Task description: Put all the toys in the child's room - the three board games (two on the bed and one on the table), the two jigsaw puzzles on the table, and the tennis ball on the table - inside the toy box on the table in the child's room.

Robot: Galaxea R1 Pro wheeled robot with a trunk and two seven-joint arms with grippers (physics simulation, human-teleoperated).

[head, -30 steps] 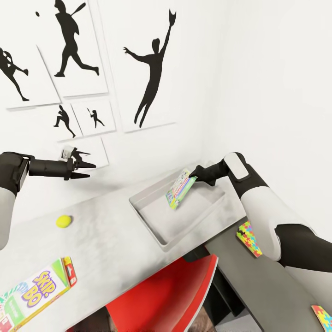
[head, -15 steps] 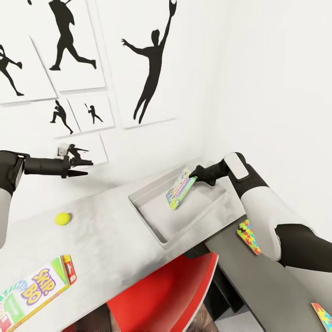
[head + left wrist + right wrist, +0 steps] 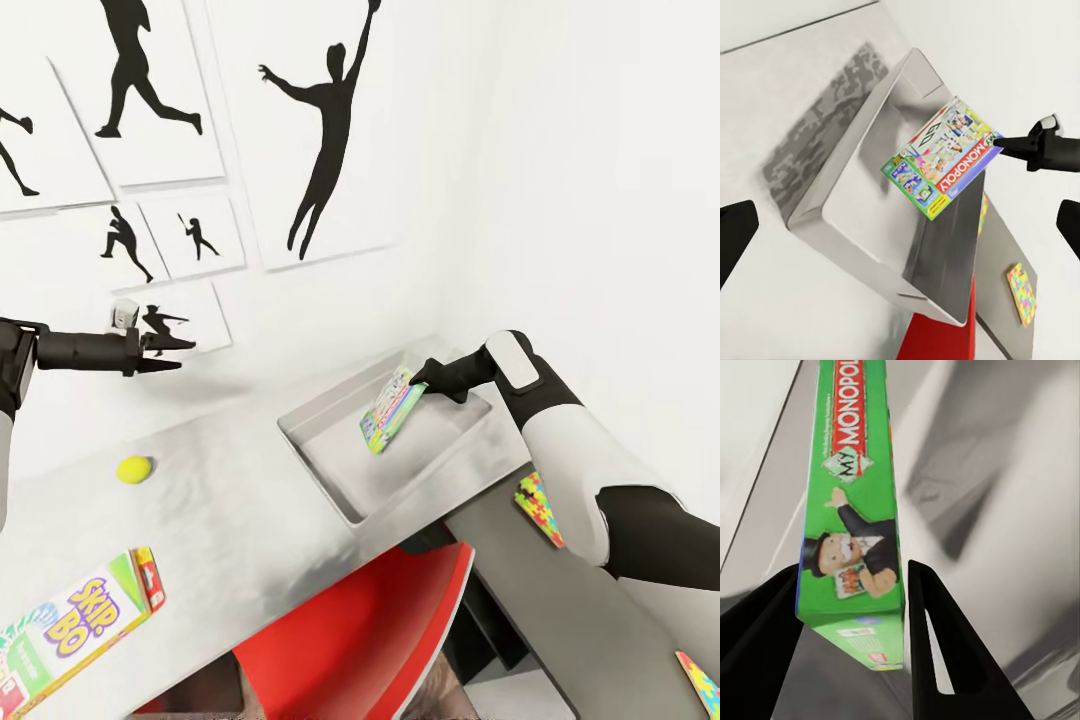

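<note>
My right gripper is shut on a pale green Monopoly board game, holding it tilted on edge just above the floor of the light grey toy box. In the right wrist view the board game sits between the dark fingers. My left gripper hangs open and holds nothing, above the table's far left side. The left wrist view looks down on the toy box and the held game. The tennis ball lies on the table. A SKIP-BO board game lies at the near left edge.
Two jigsaw puzzles lie on the lower dark grey side unit on the right. A red chair is tucked under the table's front edge. White walls with silhouette posters close off the back and the right corner.
The head view has tilted slightly, shifting the posters. My left gripper has drifted a little to the left. The right gripper and its board game have stayed above the toy box.
</note>
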